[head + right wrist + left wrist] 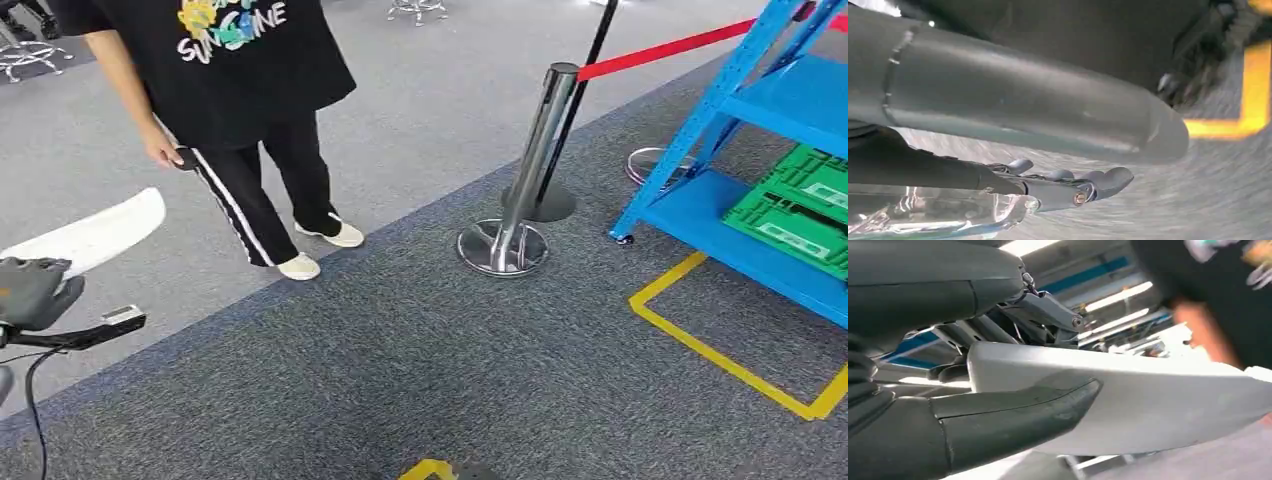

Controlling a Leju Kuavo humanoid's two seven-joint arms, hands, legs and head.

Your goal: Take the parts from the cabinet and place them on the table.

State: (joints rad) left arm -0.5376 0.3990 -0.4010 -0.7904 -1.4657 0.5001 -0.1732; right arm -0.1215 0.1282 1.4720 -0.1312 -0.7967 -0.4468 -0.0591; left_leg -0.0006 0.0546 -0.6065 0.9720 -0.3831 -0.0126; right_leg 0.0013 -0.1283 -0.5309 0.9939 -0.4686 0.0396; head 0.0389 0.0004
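Grey carpet (420, 370) w/ yellow floor tape (735, 365), blue cabinet (760, 110) at far right holding green crates (795, 215), a chrome stanchion (520, 190) w/ red belt mid-scene, and a person (240, 120) standing far left. Task part: a long white curved panel (95, 235), carried at the near left; in the left wrist view the left hand (998, 405) has its thumb under the panel and darker fingers (1048, 315) over the top, clamped on it. Right hand (1068, 187) hangs over the carpet, a clear plastic item at its fingers. No tabletop in view, so judged step is the carry. Do it well: keep the clamp firm, panel level, since it's long and could lever out; swing wide of person & stanchion; turn slowly.
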